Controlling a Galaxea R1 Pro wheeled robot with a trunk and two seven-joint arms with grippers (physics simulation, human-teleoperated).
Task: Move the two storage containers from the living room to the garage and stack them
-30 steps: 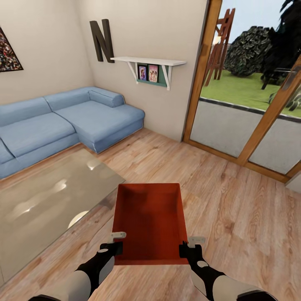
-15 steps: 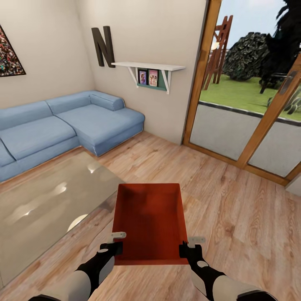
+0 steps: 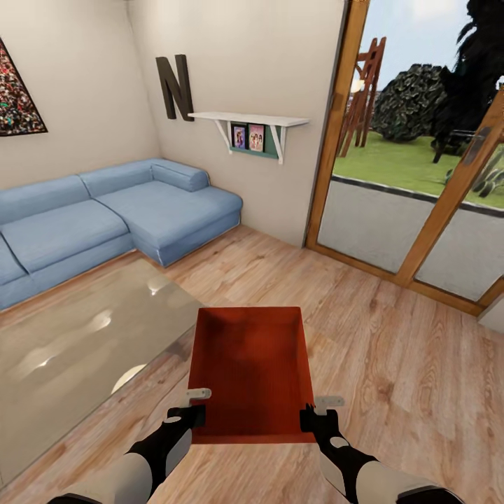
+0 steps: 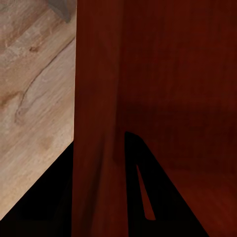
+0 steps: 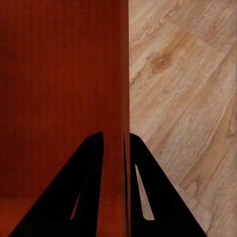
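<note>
one red-orange bin held out in front of the robot, above the light wood-plank floor, open side up, nothing inside it as far as the head view shows. long axis runs away from the robot.

left pincer is on the bin's left wall near the corner closest to the robot. left wrist view: the wall sits between the two dark fingers, one inside the bin, one outside over the floor, so it's clamped on the wall.

right pincer mirrors it on the right wall near the close corner. right wrist view: the wall edge runs straight down between the fingers, which are nearly together with just the thin wall between them. clamped too.

both forearms come in from the bottom of the head view, roughly symmetric, bin level between them.

surroundings: living room. glass-topped coffee table just left of the bin, its near corner close to the bin's far-left corner; can't tell if they overlap in height or touch. blue sectional sofa behind the table along the left wall. big dark letter n on the back wall, white shelf with small framed pictures beside it. wood-framed glass doors to the right, with lawn and bushes outside.
</note>
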